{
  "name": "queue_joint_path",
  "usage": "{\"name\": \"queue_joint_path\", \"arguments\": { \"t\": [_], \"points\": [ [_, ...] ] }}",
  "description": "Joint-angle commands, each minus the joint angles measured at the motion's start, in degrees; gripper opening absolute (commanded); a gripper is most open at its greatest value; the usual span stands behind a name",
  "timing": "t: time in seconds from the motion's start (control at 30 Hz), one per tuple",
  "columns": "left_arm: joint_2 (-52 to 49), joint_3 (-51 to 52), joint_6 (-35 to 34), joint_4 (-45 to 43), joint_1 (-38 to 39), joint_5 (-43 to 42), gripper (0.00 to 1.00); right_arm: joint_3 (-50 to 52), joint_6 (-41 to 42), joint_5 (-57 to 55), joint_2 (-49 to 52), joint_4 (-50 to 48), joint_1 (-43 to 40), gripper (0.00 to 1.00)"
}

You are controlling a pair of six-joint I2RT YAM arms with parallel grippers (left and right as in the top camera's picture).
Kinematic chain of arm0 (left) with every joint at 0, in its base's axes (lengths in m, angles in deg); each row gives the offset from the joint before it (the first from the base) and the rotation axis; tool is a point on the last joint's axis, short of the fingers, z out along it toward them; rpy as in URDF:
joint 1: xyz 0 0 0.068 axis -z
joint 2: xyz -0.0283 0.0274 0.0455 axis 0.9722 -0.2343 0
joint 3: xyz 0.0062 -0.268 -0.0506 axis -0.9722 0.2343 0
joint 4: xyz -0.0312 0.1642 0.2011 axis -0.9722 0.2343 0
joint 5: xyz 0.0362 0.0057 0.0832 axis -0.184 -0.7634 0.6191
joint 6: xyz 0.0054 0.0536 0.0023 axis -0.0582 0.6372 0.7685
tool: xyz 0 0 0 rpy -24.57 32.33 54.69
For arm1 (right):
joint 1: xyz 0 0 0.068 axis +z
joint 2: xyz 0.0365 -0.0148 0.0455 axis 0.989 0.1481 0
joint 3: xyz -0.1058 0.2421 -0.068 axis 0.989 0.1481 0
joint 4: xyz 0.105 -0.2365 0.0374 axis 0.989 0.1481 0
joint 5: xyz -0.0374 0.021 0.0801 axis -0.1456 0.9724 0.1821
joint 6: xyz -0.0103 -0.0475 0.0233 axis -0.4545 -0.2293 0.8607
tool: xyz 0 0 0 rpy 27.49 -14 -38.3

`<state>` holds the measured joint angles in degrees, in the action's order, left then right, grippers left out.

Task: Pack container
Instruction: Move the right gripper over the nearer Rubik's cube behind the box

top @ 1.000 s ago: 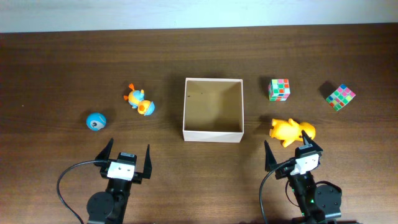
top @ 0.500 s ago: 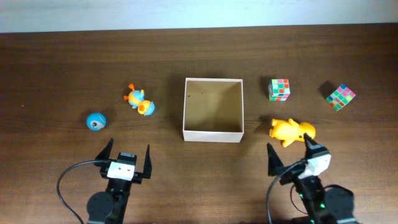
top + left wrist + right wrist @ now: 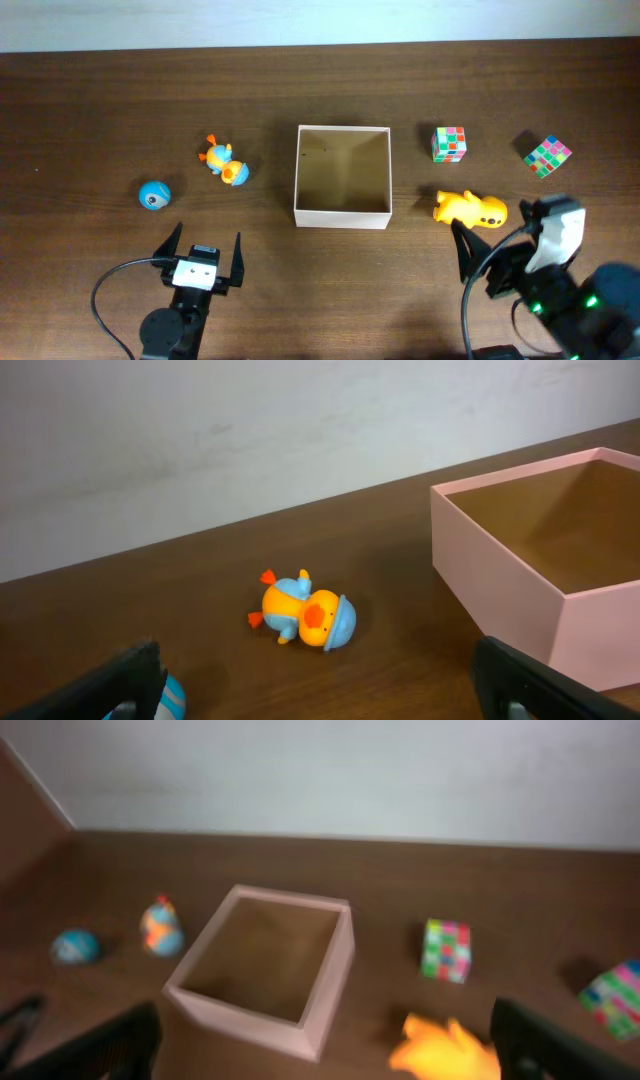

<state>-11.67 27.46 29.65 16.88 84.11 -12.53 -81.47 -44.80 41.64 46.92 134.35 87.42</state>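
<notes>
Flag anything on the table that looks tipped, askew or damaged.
Nothing damaged or spilled. The orange-and-blue toy, left of the container, seems to lie on its side. The far-right puzzle cube sits turned cornerwise, unlike the other puzzle cube nearer the container. The container stands upright and empty.

Overhead: looks down at a slant from far, table sides out of frame. Left wrist: low near the tabletop, faces the back wall, close. Right wrist: higher, tilted down, blurred. All three share the container and the orange-blue toy.
</notes>
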Motion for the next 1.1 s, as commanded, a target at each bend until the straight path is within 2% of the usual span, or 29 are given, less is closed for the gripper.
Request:
{"name": "queue_joint_path", "arguments": {
  "t": [0.0, 0.23, 0.47, 0.57, 0.87, 1.07],
  "points": [
    [0.3, 0.1, 0.9, 0.4, -0.3, 0.0, 0.99, -8.0, 0.5, 9.2, 5.9, 1.0, -0.3, 0.99],
    [0.3, 0.1, 0.9, 0.4, -0.3, 0.0, 0.99, -8.5, 0.2, 11.4, 11.2, -0.8, -0.3, 0.99],
    [0.3, 0.1, 0.9, 0.4, -0.3, 0.0, 0.99, -9.0, 4.0, -5.0, 21.2, -1.0, -0.3, 0.99],
    [0.3, 0.1, 0.9, 0.4, -0.3, 0.0, 0.99, -10.9, 4.8, -7.1, 29.1, -0.5, -0.3, 0.99],
    [0.3, 0.1, 0.9, 0.4, -0.3, 0.0, 0.99, -28.7, 4.5, -8.6, 55.7, 8.4, -0.8, 0.99],
    [0.3, 0.1, 0.9, 0.4, -0.3, 0.0, 0.99, -37.7, 3.9, -9.0, 63.3, 11.0, -3.6, 0.99]
  ]
}}
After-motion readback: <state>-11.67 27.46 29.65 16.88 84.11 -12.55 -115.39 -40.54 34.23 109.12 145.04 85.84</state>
